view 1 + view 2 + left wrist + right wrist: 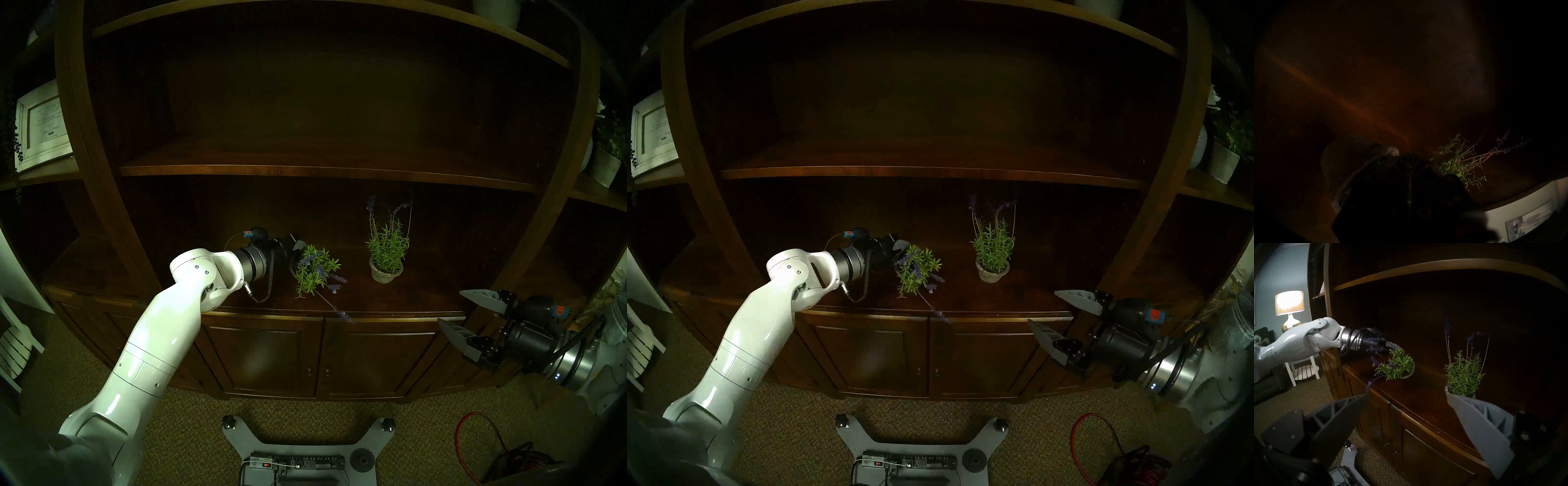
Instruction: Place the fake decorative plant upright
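Green tipped plant (314, 268) held up above cabinet shelf (390, 298), pot toward left end effector (294, 251), stems pointing out over front edge. Left end effector clamping pot rim, so it's doing the righting, probably. Right end effector (453, 310) hanging wide, empty, well off. Second plant (386, 251) standing upright beside.

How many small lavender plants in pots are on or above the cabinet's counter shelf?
2. One stands upright toward the right. The other is held up, tipped toward the front edge, at the left hand. More may hide in the dark back.
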{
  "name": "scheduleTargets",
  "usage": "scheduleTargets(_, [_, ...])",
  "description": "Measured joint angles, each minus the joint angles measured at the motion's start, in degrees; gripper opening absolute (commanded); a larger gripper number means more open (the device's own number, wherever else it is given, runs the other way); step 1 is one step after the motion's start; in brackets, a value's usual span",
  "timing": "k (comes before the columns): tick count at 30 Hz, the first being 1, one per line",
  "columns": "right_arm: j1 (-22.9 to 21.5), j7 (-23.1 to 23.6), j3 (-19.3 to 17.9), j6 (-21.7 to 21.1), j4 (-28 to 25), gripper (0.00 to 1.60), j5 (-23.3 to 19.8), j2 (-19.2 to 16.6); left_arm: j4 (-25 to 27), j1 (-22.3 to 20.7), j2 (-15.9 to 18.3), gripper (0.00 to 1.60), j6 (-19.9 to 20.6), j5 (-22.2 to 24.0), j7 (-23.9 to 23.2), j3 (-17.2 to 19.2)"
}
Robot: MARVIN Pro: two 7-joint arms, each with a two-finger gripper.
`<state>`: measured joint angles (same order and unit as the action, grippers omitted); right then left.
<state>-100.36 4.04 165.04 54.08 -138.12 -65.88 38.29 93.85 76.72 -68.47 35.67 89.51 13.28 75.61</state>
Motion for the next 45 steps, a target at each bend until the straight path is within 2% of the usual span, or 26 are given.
scheduleTargets(5, [0.00, -0.35, 0.00, 0.00, -0.06, 1.60, 0.35, 0.00, -2.66, -0.89, -1.30, 0.00, 0.81, 3.26, 2.72, 1.45])
scheduleTargets(11, [0.00, -0.61, 0.00, 0.01, -0.07, 1.60, 0.55, 0.11, -2.92, -2.00, -2.12, 0.00, 0.68, 3.10, 4.54, 0.98])
scheduleTargets(22, [0.00, -0.88, 0.00, 0.03, -0.01, 1.60, 0.81, 0.19, 1.91, -1.55, -2.78, 0.00, -2.21, -7.05, 6.56, -6.95])
scheduleTargets(29, [0.03, -0.96, 0.00, 0.03, 0.06, 1.60, 1.39, 0.25, 1.58, -1.76, -4.38, 0.00, -5.20, -10.54, 9.22, -9.32])
scheduleTargets(30, [0.03, -0.96, 0.00, 0.03, 0.08, 1.60, 1.45, 0.25, 1.32, -1.90, -4.57, 0.20, -5.41, -10.67, 9.46, -9.38])
scheduleTargets(31, [0.04, -0.96, 0.00, 0.03, 0.13, 1.60, 1.54, 0.27, 0.86, -2.16, -4.85, 0.48, -5.68, -10.83, 9.75, -9.39])
scheduleTargets(32, [0.05, -0.96, 0.00, 0.03, 0.16, 1.60, 1.59, 0.27, 0.61, -2.30, -4.97, 0.80, -5.77, -10.88, 9.85, -9.40])
scheduleTargets(34, [0.06, -0.96, 0.00, 0.03, 0.29, 1.60, 1.70, 0.27, -0.12, -2.71, -5.30, 1.60, -5.97, -11.00, 9.95, -9.40])
scheduleTargets(45, [0.14, -0.98, 0.00, 0.04, 1.58, 1.60, 2.12, -0.67, -0.78, -5.20, -6.21, 1.60, -6.49, -11.49, 7.78, -9.30])
